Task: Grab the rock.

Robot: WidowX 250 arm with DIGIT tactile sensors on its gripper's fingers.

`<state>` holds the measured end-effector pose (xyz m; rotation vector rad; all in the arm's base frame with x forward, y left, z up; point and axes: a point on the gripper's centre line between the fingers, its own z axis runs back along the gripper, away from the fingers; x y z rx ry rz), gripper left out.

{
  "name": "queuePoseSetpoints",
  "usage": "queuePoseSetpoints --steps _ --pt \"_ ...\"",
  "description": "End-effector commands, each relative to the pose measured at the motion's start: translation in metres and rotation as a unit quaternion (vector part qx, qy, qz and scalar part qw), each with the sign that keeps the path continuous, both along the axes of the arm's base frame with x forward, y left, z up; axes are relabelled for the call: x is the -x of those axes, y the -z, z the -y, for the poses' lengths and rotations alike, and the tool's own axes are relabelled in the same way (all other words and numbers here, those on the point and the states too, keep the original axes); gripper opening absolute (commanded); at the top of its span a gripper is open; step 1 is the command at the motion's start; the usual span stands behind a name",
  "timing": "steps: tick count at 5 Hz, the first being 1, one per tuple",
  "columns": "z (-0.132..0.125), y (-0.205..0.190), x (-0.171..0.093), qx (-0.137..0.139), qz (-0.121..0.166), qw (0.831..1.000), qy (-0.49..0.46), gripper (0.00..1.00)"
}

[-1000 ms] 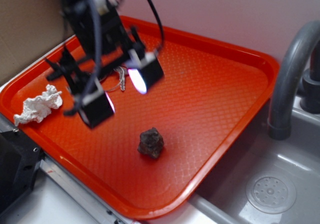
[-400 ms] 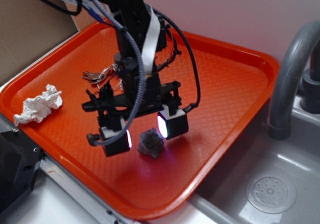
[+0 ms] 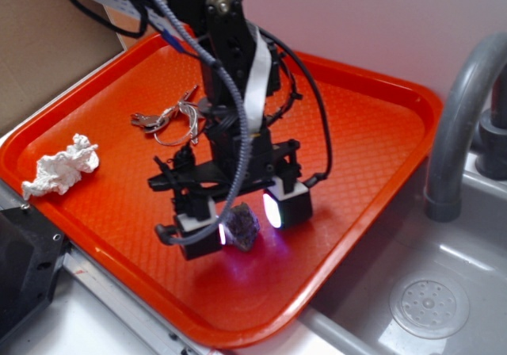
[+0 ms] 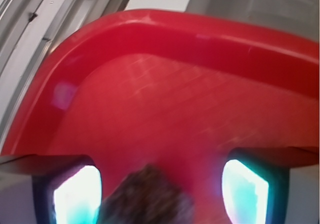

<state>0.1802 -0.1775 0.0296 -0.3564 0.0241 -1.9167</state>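
The rock (image 3: 242, 227), a lumpy dark stone, sits just below the centre of the exterior frame on the orange tray (image 3: 372, 125). The gripper (image 3: 245, 219) has dropped from above the tray's upper left to straddle it, jaws still spread wide, one lit pad on each side. In the wrist view the rock (image 4: 145, 196) lies at the bottom edge, nearer the left pad. Closing looks like the next step. Keys (image 3: 170, 121) and a paper wad (image 3: 62, 165) lie well apart, at upper left.
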Motion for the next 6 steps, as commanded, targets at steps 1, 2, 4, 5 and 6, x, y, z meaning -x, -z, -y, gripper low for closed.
queuePoseSetpoints --steps 1,2,4,5,6 --pt "-0.001 -0.001 0.027 -0.011 0.004 1.0 0.01 0.0" --pt "-0.003 0.002 0.029 -0.021 0.007 1.0 0.006 0.0" --pt "-0.023 -0.017 0.018 -0.03 0.044 0.998 -0.043 0.0" --pt "-0.031 -0.039 0.012 -0.018 0.068 0.995 -0.064 0.0" --pt "-0.038 -0.067 0.009 -0.024 0.095 0.991 -0.095 0.0"
